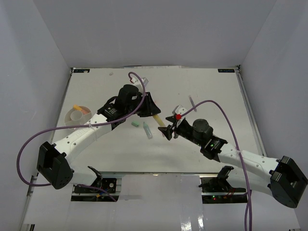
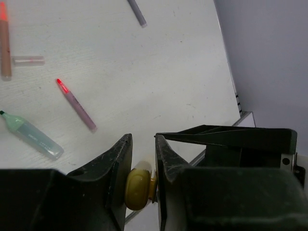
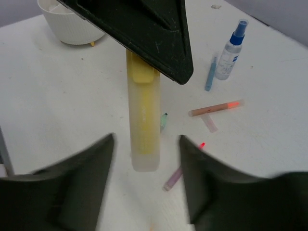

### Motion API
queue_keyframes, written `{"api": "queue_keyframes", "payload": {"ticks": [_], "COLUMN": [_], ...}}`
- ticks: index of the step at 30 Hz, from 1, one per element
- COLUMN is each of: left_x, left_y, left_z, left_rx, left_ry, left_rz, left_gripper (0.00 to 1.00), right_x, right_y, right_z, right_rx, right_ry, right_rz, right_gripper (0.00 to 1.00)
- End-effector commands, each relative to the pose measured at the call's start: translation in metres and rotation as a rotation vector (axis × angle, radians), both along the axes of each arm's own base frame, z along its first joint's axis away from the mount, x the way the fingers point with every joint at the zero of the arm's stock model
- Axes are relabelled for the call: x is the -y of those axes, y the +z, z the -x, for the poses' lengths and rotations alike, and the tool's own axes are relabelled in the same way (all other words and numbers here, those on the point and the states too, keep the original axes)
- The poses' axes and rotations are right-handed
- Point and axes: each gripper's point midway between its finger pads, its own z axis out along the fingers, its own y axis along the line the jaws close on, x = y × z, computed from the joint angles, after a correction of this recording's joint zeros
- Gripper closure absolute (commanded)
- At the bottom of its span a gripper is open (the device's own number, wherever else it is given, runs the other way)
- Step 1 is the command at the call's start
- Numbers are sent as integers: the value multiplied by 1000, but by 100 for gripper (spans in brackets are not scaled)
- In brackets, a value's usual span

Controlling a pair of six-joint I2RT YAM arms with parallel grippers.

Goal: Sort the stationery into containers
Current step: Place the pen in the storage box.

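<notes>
My left gripper [image 1: 153, 111] is shut on a yellow highlighter [image 1: 158, 120], its butt end clamped between the jaws in the left wrist view [image 2: 138, 185]. It hangs above the table. In the right wrist view the highlighter [image 3: 143, 120] points down between my right gripper's [image 3: 147, 161] wide-open fingers without touching them. My right gripper [image 1: 169, 130] is empty, just right of the highlighter's tip. The round white dish [image 1: 77, 116] sits at the far left and also shows in the right wrist view [image 3: 72, 23].
On the table lie a red-tipped purple pen [image 2: 76, 105], a green-capped clear marker [image 2: 31, 135], an orange pen [image 3: 215, 108], a clear cap [image 3: 209, 123], a blue pen [image 3: 211, 73] and a blue-capped spray bottle [image 3: 230, 50]. A green item [image 1: 135, 123] lies under the left arm.
</notes>
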Motion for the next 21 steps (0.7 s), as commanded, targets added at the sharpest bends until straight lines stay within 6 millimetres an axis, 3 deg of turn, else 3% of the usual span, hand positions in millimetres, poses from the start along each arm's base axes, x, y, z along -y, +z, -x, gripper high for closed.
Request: {"api": "queue_keyframes", "payload": {"ticks": [1, 3, 4, 5, 10, 11, 13, 14, 16, 17, 21], "left_x": [-20, -34, -62, -66, -154, -186, -219, -247, -272, -295, -341], "left_y": [23, 23, 25, 27, 29, 29, 31, 33, 34, 33, 22], "left_z": [-9, -15, -29, -31, -61, -72, -77, -83, -88, -91, -100], "left_rx": [110, 130, 183, 196, 236, 233, 244, 245, 254, 244, 215], "left_ry": [84, 143, 270, 274, 540, 614, 698, 766, 811, 867, 964], "left_rz": [-41, -90, -181, -185, -344, -373, -405, -426, -454, -468, -477], "left_gripper": [89, 89, 88, 88, 87, 87, 87, 86, 86, 86, 86], "right_x": [-2, -1, 0, 0, 6, 6, 8, 8, 9, 9, 11], "right_y": [17, 15, 12, 12, 2, -3, -7, -8, -13, -14, -19], "right_z": [-5, -5, -4, -4, -8, -8, -7, -7, -7, -7, -6], "right_rx": [39, 29, 18, 18, 4, -2, -5, -6, -10, -11, -6], "right_ry": [-14, -21, -23, -23, -59, -59, -60, -60, -63, -63, -63], "right_rz": [-41, -35, -29, -29, 2, 11, 18, 22, 30, 35, 48], "right_gripper": [28, 10, 9, 10, 10, 10, 10, 10, 10, 10, 10]}}
